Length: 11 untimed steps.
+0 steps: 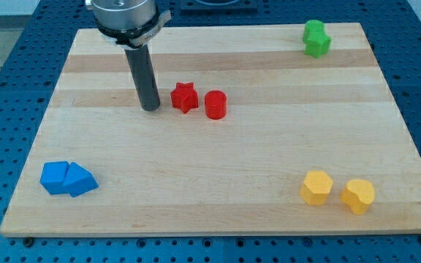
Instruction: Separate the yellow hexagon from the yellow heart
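A pale wooden board [218, 168] with lengthwise grain is seen lying on a blue perforated table [20, 51]. The straight dark rod [145, 77] is seen descending from a round metal mount [123, 14] at the view's top left, and my tip [150, 109] is set on the board just beside a red star-shaped block [185, 97], which lies at 3 o'clock from the tip — a narrow gap appears between them, though contact cannot be ruled out. No gripper is carried; the arm ends in the bare rod, so nothing is held or clasped. A red cylindrical block [215, 104] is noted just past the star, again at 3 o'clock, near it but apart. The task's pair is found well away from the tip, toward 4 o'clock, near the board's bottom right corner: the yellow hexagon block [316, 187] sits with the yellow heart block [359, 195] just beside it at 3 o'clock, a thin strip of board visible between the two. Two green blocks [316, 39] are seen pressed together at the top right corner; their shapes cannot be made out. Two blue blocks [67, 178] — one squarish, one wedge-like — are recorded touching each other near the bottom left corner, at about 7 o'clock from the tip.
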Available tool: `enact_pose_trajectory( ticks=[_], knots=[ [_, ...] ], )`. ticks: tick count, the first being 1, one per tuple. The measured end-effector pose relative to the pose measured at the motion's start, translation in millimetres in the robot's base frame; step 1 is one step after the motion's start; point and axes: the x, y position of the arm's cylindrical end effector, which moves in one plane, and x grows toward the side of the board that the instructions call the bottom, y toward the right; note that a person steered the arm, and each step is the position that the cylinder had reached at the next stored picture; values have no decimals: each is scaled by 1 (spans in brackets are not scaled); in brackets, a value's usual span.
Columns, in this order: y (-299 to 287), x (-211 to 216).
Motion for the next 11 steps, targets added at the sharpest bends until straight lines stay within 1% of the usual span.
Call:
enact_pose_trajectory(
  ticks=[1, 2, 3, 4, 5, 6, 7, 8, 9, 10, 11],
  knots=[
    [43, 29],
    [86, 36],
    [130, 15],
    [180, 15],
    [281, 22],
    [340, 71],
    [373, 111],
    [371, 149],
    [365, 176],
    [340, 178],
    [284, 178]
  ],
)
